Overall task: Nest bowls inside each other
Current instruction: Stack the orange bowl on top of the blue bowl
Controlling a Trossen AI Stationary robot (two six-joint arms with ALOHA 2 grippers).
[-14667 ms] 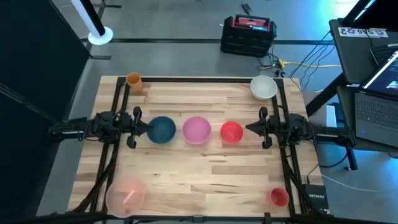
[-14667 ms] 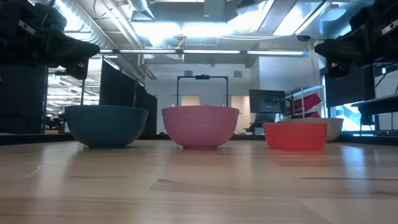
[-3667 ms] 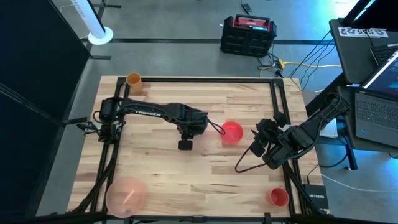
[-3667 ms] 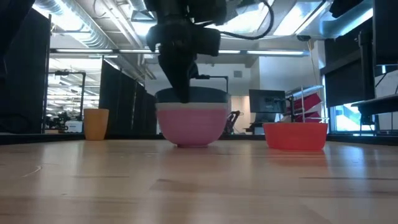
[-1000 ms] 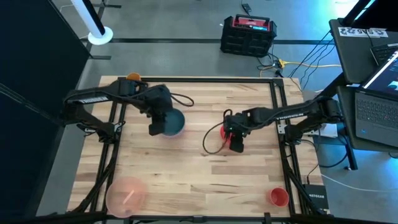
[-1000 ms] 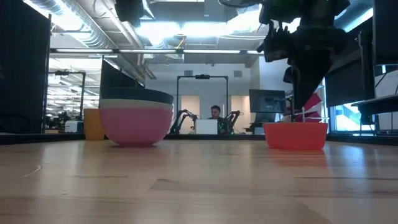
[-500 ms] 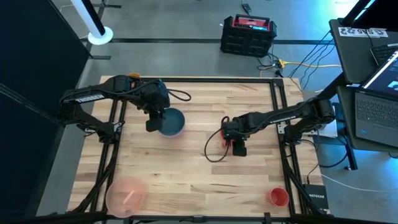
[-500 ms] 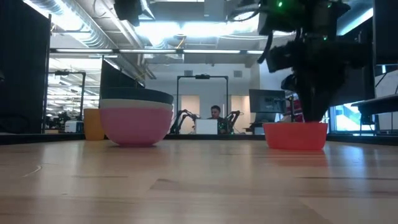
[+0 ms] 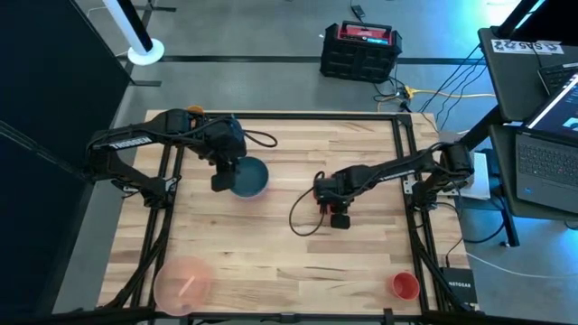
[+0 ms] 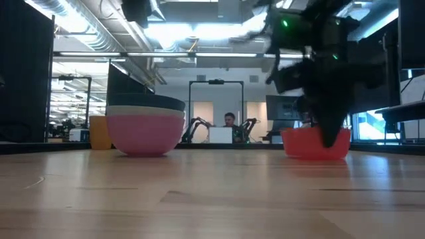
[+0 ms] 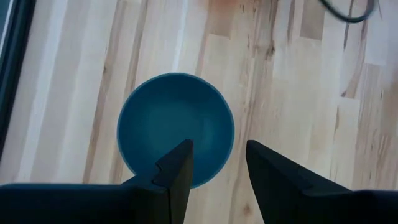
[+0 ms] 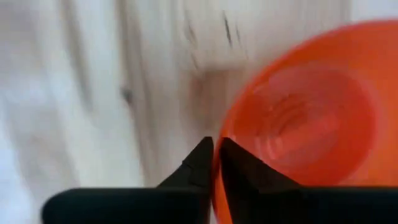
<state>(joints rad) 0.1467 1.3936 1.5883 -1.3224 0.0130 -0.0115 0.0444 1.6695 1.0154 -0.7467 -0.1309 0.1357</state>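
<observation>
The red bowl [image 10: 307, 145] stands on the table right of centre, its base on the wood; in the high view my right gripper [image 9: 334, 204] hides it. That gripper [image 12: 214, 157] is shut on the bowl's rim. At the left, the dark blue bowl [image 9: 249, 177] sits nested in the opaque pink bowl [image 10: 145, 134], which rests on the table. My left gripper [image 11: 217, 149] hangs open above the blue bowl's [image 11: 176, 127] edge and touches nothing. The translucent pale-pink bowl [image 9: 183, 280] lies at the near left corner. My right gripper pinches the red bowl's rim [image 12: 217, 171] with one finger inside the bowl and one outside. The fingers [image 10: 329, 136] come from above, pointing down, on the bowl's near side. The bowl stands upright with its base on the table.
An orange cup [image 9: 193, 114] stands at the far left corner and a small red cup [image 9: 405, 286] at the near right corner. A black cable [image 9: 302, 221] loops above the wood from the right arm's wrist. Bare wood lies between the two bowl groups.
My right gripper has sunk onto the red bowl and drifted a little toward the table's near and left edges, and now covers the bowl from above. The red bowl has stayed in its place.
</observation>
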